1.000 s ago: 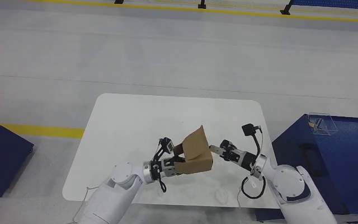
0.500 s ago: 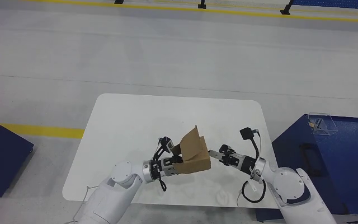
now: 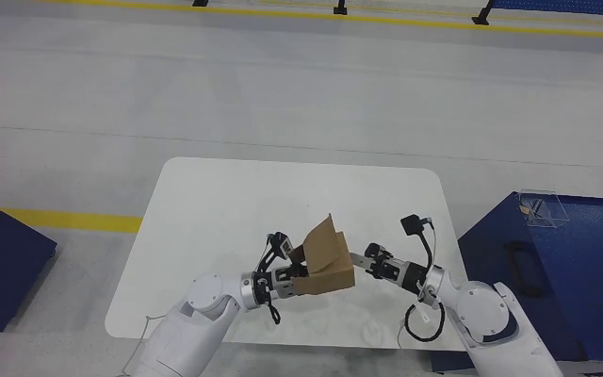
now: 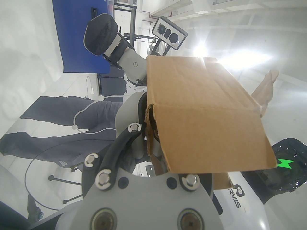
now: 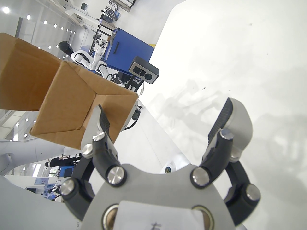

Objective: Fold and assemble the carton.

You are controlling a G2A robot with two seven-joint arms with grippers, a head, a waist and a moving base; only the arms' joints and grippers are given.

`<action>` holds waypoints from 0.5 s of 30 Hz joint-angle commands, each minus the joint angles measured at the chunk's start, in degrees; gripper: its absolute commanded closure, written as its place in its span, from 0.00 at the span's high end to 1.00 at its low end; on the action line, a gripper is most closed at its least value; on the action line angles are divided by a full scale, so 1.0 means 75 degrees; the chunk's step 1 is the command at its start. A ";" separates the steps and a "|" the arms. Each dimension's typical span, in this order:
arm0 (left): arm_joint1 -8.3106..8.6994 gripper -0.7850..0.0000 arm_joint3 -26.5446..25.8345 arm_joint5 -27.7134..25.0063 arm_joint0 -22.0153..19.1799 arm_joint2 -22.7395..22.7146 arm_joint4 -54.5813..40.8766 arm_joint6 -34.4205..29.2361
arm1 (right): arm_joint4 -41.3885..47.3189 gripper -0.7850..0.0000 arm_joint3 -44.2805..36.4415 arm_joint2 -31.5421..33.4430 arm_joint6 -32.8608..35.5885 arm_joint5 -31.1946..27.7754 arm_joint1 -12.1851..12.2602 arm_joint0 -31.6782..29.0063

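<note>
We see the carton (image 3: 325,259), partly folded w/ one flap up, held above the counter (image 3: 217,198), toward its near edge. The left gripper (image 3: 299,275) has its jaws clamped on the carton's lower edge, it seems; cardboard hides most of them. The right gripper (image 5: 163,111), jaws apart, is just beside the carton's opposite side.
</note>
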 commanded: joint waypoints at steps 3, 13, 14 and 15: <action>0.0000 0.00 -0.0034 0.0001 0.0011 0.0006 0.0029 0.0000 | 0.0034 1.00 0.0036 -0.0035 0.0018 -0.0033 -0.0001 0.0009; -0.0006 0.00 -0.0072 -0.0043 0.0029 0.0074 0.0160 -0.0026 | 0.0226 1.00 0.0165 0.0035 -0.0060 -0.0245 0.0003 -0.0017; -0.0006 0.00 -0.0091 -0.0116 0.0018 0.0077 0.0197 -0.0050 | 0.0226 1.00 0.0165 0.0035 -0.0060 -0.0245 0.0003 -0.0017; -0.0006 0.00 -0.0097 -0.0156 0.0016 0.0077 0.0216 -0.0061 | 0.0226 1.00 0.0165 0.0035 -0.0060 -0.0245 0.0003 -0.0017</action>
